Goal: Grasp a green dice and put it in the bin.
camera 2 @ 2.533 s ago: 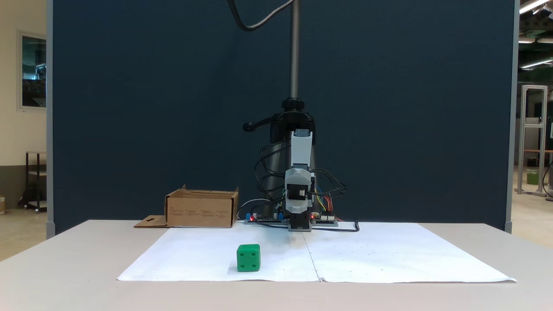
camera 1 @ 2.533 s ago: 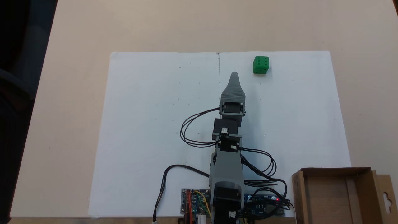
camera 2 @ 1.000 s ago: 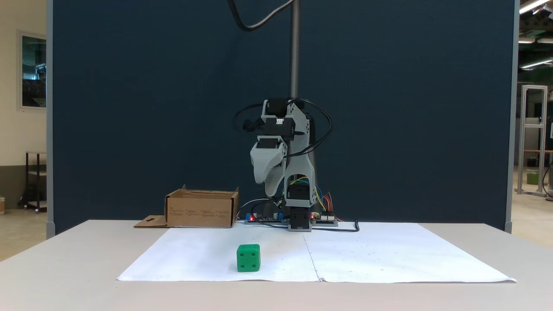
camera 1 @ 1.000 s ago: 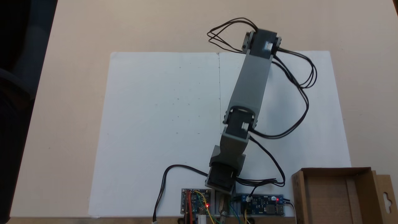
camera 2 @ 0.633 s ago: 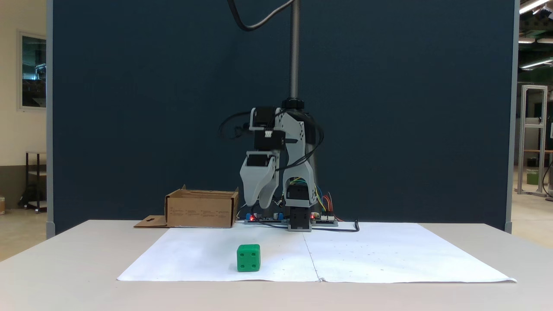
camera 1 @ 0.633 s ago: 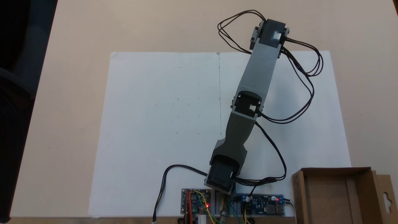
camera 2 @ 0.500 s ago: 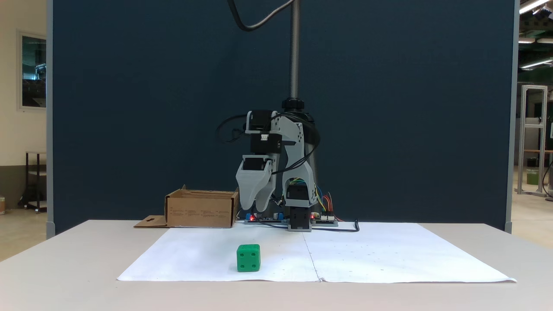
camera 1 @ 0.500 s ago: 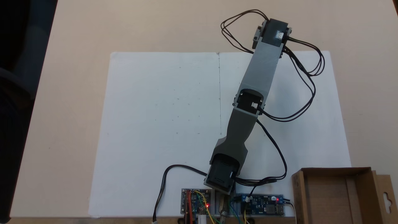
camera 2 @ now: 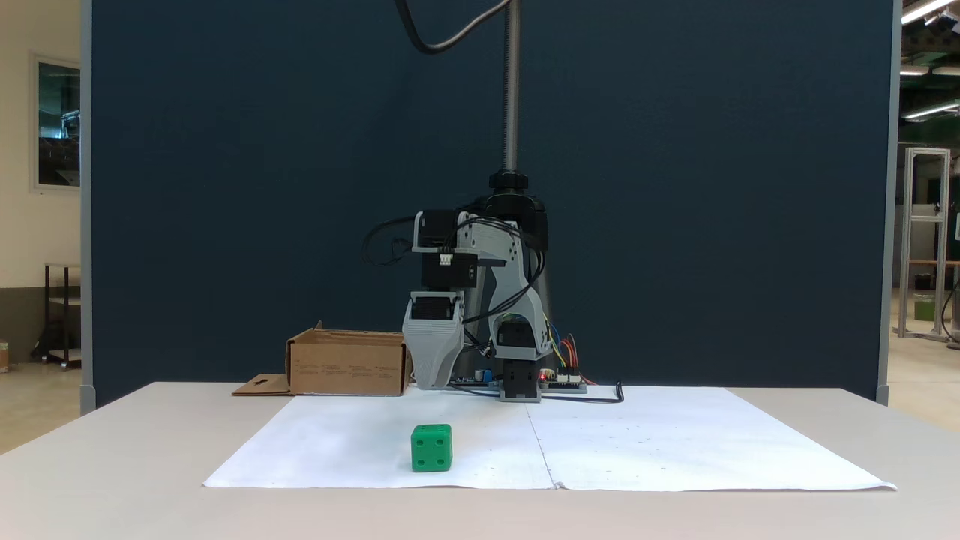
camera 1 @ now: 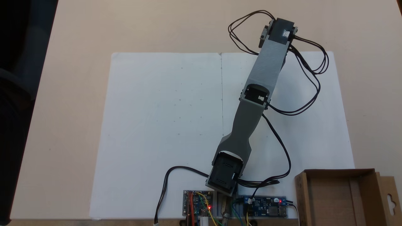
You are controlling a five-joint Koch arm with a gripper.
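Observation:
The green dice (camera 2: 431, 448) rests on the white paper near its front edge, left of the centre fold in a fixed view; from above, the outstretched arm (camera 1: 267, 72) covers it. My gripper (camera 2: 433, 384) hangs pointing down, above and behind the dice, clear of it. Its jaws merge into one grey wedge, so whether a gap lies between them is unclear. The bin (camera 1: 336, 172), a brown open cardboard box with a hang-hole flap, stands beside the arm's base; it also appears as the bin (camera 2: 349, 367) at the back left.
A white paper sheet (camera 1: 157, 125) covers the middle of the beige table (camera 1: 78, 31). Controller boards (camera 1: 198, 207) and looping black cables (camera 1: 311, 78) lie around the arm's base and wrist. A camera pole (camera 2: 511, 90) rises behind the base.
The arm has unfolded from its rest pose, swung toward the dice's side and stretched out. The gripper has come down steadily over the last second. The dice has not moved.

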